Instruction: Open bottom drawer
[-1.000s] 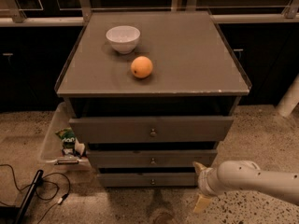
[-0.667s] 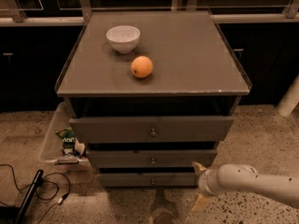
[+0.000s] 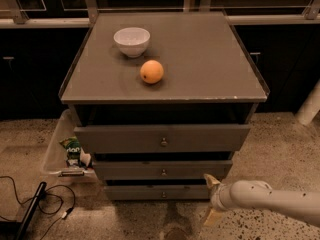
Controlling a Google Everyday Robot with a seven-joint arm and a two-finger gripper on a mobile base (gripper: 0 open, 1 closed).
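End effector: the end effector (image 3: 209,199) is seen at the lower right of the frame, just beside the right end of the bottom drawer (image 3: 135,192). Its two pale fingers are spread wide, one above the other, and nothing is held between them.
Change: compared with a second ago, the arm has been shifted only slightly towards the left of the frame. The fingers have stayed spread and nothing else has been moved.
Bottom drawer: it is found at the lower centre, the lowest of three grey fronts. Its small round knob (image 3: 163,194) is untouched and lies well to the left of the fingers.
Meaning for the task: the approach is judged to be barely under way. The drawer is not yet pulled out, and the knob must first be reached and gripped.
Other fronts: the top drawer (image 3: 120,138) and the middle drawer (image 3: 125,170) are stacked above it, each with its own knob.
Bench: on the grey top (image 3: 210,59), in the upper half of the frame, a white bowl (image 3: 132,40) and an orange (image 3: 151,71) are set near each other without touching.
Room: a speckled floor (image 3: 280,149) is seen around the unit. A clear bin (image 3: 52,154) holding a green packet (image 3: 73,146) stands at the left, and black cables (image 3: 55,204) lie at the lower left. Dark cabinets are seen behind.
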